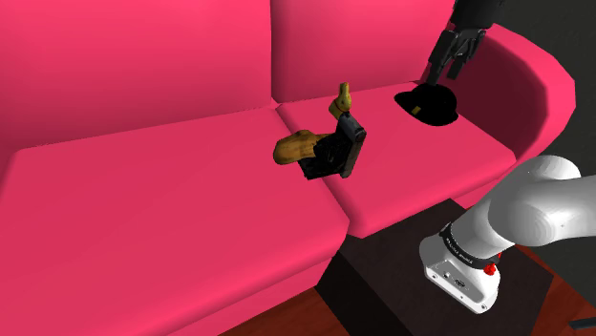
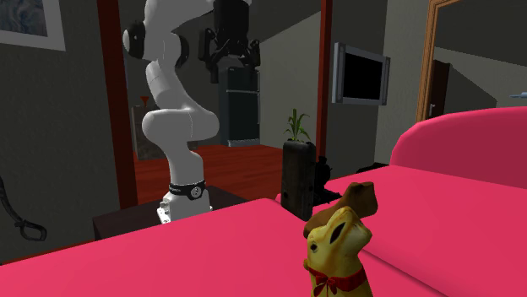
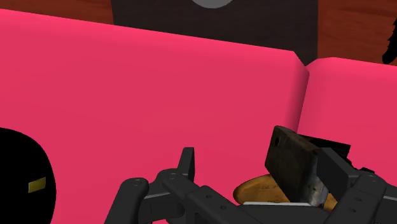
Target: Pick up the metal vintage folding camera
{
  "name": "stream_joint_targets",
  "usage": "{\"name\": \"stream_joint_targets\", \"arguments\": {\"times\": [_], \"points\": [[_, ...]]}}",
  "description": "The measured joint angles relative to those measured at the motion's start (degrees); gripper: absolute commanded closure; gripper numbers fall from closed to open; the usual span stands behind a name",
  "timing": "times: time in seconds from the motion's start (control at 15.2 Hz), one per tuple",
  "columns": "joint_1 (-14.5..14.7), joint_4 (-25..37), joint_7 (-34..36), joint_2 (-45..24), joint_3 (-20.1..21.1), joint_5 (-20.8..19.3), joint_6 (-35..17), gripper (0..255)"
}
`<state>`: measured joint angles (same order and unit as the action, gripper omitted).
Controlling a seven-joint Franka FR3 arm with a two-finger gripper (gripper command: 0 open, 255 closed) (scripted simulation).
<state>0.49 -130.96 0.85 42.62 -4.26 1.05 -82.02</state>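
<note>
On the pink sofa (image 1: pixel 172 220), close to the seam between two seat cushions, the dark folding camera (image 1: pixel 336 153) is seen standing upright, with a yellow-brown rabbit figurine (image 1: pixel 294 146) just beside it. Nothing of the pick is judged to be done. The camera is not touched, and the jaws are found well apart from it, up by the backrest at the shoulder view's right, above a black rounded object (image 1: pixel 432 103) that lies on the seat. The jaws are seen open, with nothing clasped between them; in the wrist view the camera is seen beyond them, not held. The approach, the descent, the closing on the camera's body and the lift are all judged to be left. No container can be made out with certainty. Whether the black rounded object is hollow cannot be told, and nothing is seen in it; only a small yellow mark (image 3: pixel 37 184) is shown on its surface.
</note>
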Motion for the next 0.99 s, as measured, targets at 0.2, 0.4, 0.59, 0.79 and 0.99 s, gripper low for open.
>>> {"name": "stream_joint_targets", "arguments": {"times": [0.2, 0.4, 0.59, 0.79, 0.99], "points": [[0.35, -0.88, 0.81, -0.89, 0.86, 0.54, -2.01, 0], [1.13, -1.82, 2.40, -4.05, 2.59, 1.59, -6.69, 0], [2.06, -3.53, 4.38, -7.63, 4.71, 2.74, -12.63, 0], [2.84, -2.76, 6.10, -12.55, 6.54, 3.41, -17.59, 0], [3.42, -3.24, 7.51, -16.98, 8.11, 3.70, -23.13, 0]]}}
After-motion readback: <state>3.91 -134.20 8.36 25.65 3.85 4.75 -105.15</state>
